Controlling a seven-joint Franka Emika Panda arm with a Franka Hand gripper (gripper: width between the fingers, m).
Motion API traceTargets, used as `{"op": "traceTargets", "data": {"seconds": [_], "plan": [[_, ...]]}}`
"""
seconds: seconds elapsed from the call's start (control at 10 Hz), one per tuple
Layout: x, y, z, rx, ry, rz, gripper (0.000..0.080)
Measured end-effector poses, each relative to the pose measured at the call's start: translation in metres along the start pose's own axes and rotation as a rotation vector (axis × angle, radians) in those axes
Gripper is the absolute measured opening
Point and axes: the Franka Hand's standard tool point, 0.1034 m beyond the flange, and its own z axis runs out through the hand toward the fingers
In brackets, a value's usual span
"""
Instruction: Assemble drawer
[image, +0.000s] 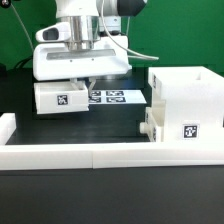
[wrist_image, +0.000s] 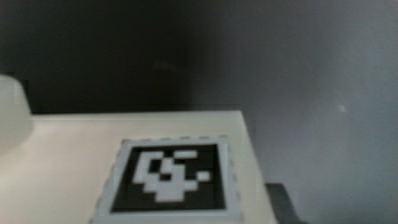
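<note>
One risk flagged: small box (image: 60, 97), at the exterior view's left beside the marker board (image: 112, 97), likely to tip or skew if set down unevenly by the gripper (image: 86, 82) now holding it off the table; jaws closed on it. Saw flat black table (image: 120, 125), bare but for the marker board up to the big case (image: 185, 100), white rail (image: 90, 155) in front, green backdrop (image: 15, 40) behind.

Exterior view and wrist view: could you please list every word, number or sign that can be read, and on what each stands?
No words, numbers or brands can be read in either view.
Marker tags only, without letters: one on the small white part, several on the marker board, at least two on the large white box.
Wrist view: one blurred marker tag on a white panel.
</note>
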Motion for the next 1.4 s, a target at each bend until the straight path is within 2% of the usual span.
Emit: {"op": "traceTargets", "data": {"seconds": [0.4, 0.5, 1.0, 1.2, 1.4], "plan": [[0.054, -0.021, -0.01, 0.035, 0.004, -0.076, 0.0042], [0.061, -0.024, -0.011, 0.039, 0.006, -0.092, 0.0042], [0.055, -0.018, -0.008, 0.037, 0.001, -0.471, 0.0042], [0.068, -0.017, -0.01, 0.04, -0.008, -0.658, 0.0042], [0.081, -0.017, -0.011, 0.056, -0.029, -0.749, 0.0042]]}}
